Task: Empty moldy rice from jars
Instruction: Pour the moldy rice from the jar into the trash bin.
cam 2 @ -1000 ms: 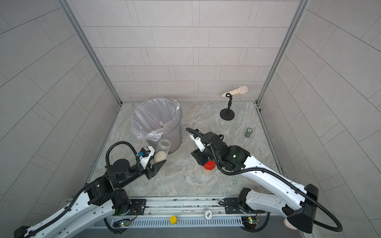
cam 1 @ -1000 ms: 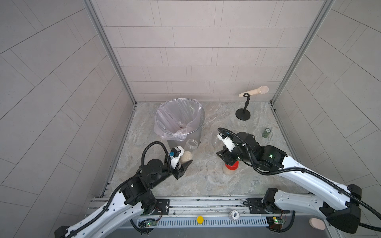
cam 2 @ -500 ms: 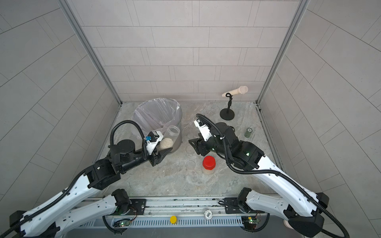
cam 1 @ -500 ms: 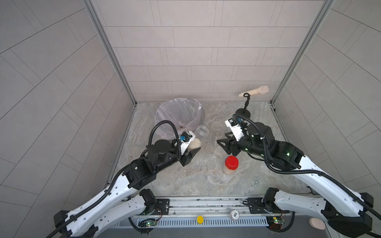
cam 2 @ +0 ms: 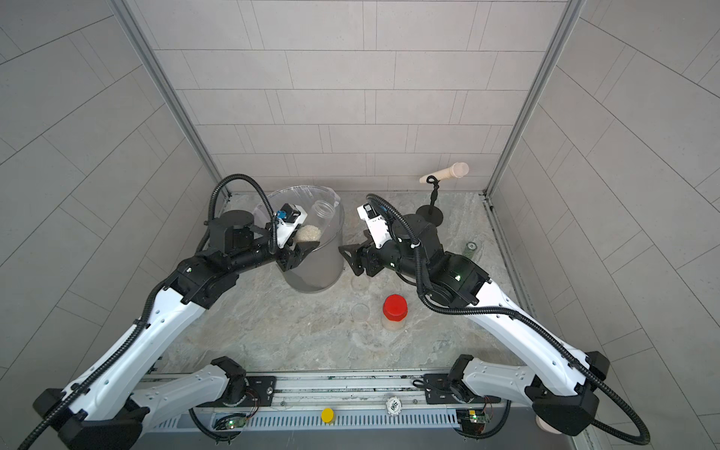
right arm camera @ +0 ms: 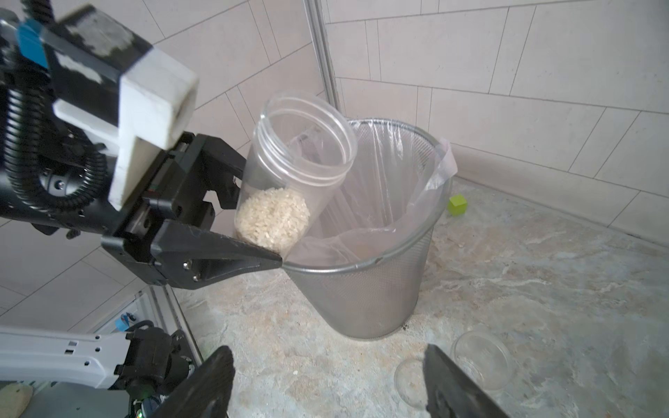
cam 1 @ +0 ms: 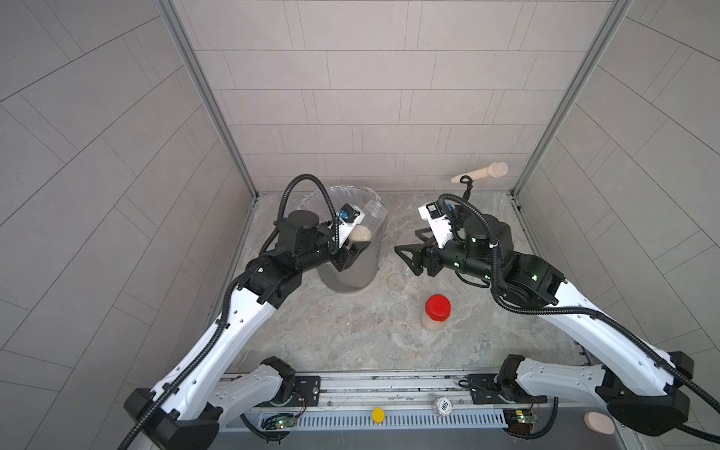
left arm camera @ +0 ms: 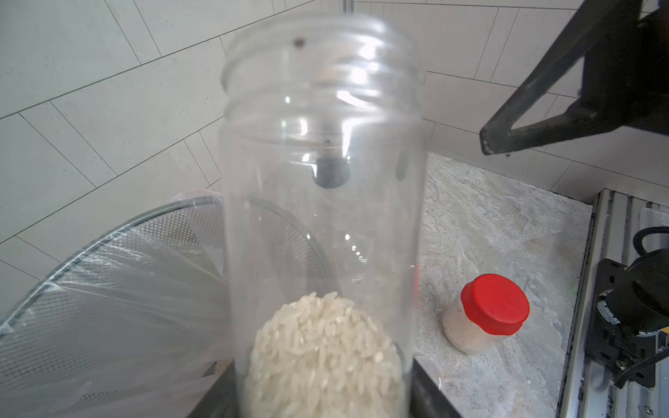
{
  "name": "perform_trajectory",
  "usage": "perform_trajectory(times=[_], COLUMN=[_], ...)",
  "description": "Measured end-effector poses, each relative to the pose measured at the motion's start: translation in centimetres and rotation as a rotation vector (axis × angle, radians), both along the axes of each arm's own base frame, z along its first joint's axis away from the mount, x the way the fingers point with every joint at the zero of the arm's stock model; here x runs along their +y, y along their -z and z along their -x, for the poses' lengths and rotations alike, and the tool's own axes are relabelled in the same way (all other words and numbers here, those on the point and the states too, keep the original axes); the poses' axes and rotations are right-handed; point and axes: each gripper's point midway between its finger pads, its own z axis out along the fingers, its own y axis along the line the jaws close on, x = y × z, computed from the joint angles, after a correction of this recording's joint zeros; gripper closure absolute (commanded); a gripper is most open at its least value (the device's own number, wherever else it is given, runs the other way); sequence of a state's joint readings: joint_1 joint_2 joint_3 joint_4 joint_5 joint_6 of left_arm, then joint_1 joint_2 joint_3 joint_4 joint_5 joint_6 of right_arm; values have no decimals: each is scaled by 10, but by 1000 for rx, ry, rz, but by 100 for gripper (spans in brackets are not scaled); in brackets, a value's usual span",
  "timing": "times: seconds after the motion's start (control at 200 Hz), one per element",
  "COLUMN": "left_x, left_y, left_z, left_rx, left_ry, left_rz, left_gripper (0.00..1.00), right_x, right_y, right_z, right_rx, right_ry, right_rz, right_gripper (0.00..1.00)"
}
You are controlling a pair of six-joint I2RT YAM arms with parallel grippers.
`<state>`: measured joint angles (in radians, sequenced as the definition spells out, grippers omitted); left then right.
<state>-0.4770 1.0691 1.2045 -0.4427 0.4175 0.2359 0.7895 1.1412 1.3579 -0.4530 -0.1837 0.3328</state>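
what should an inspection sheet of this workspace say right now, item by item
surface: marbled tabletop, a few pale specks near the bin
job's things: open jar tilted at the bin rim, mouth up, rice at its base; red-lidded jar upright, rice inside; two clear lids flat on the tabletop
clutter: green cylinder, lime cube, black stand bearing a beige rod
grippers: left gripper shut on the open jar; right gripper open, empty
cables: black hoses loop over both wrists, no snag seen
surroundings: tiled walls on three sides, metal frame posts
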Motion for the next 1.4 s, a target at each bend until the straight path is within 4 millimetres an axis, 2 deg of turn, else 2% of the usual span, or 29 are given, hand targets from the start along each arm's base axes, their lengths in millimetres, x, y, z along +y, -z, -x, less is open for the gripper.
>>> perform_trajectory(times=[0.24, 0.54, 0.72, 0.951, 1.091, 1.251, 1.351, 1.396], left_x=[20, 38, 41, 39, 39, 40, 45, 46], left_y=[5, -7, -13, -17, -14, -8, -6, -2], left_z=[-22, -46, -51, -51, -52, -52, -54, -54], left_rx=[43, 29, 16, 5, 6, 17, 33, 43], left_ry=[-7, -8, -8, -1, -2, -10, -41, -51], left_rz=[38, 133, 161, 176, 177, 174, 181, 184], left_gripper=[83, 83, 83, 83, 83, 81, 66, 58], right_x=[35, 89, 114, 131, 138, 147, 152, 154], right_y=[-11, -8, -6, -14, -22, -19, -13, -9], right_z=[-43, -93, -106, -111, -118, -124, -130, -131], right_rx=[37, 123, 172, 203, 212, 250, 273, 283], right_ry=[18, 11, -31, -76, -93, -117, -130, -136], right_rz=[-87, -197, -254, -311, -340, -344, -341, -336], right_gripper=[12, 11, 11, 14, 25, 42, 56, 59])
